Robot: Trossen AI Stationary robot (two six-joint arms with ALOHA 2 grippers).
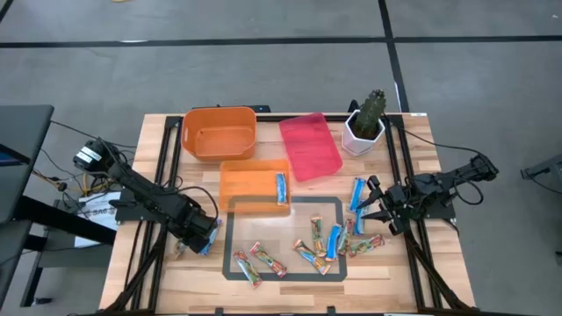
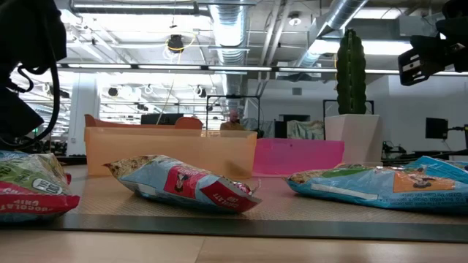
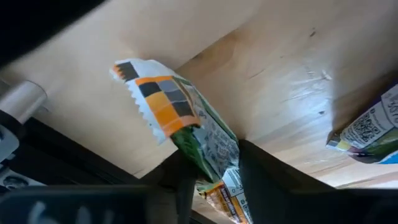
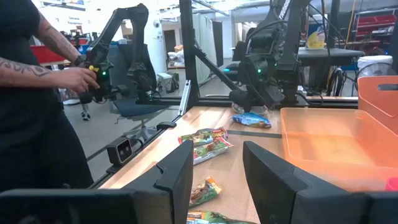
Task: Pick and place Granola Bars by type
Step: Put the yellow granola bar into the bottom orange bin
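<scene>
High view shows my left gripper (image 1: 200, 239) low over the near-left table (image 1: 154, 281), fingers pinched on a multicoloured bar (image 3: 186, 124). I should lift it slowly so it does not slip. My right gripper (image 1: 379, 208), fingers apart and holding nothing, waits by the blue bars (image 1: 358, 195) on the right.
</scene>
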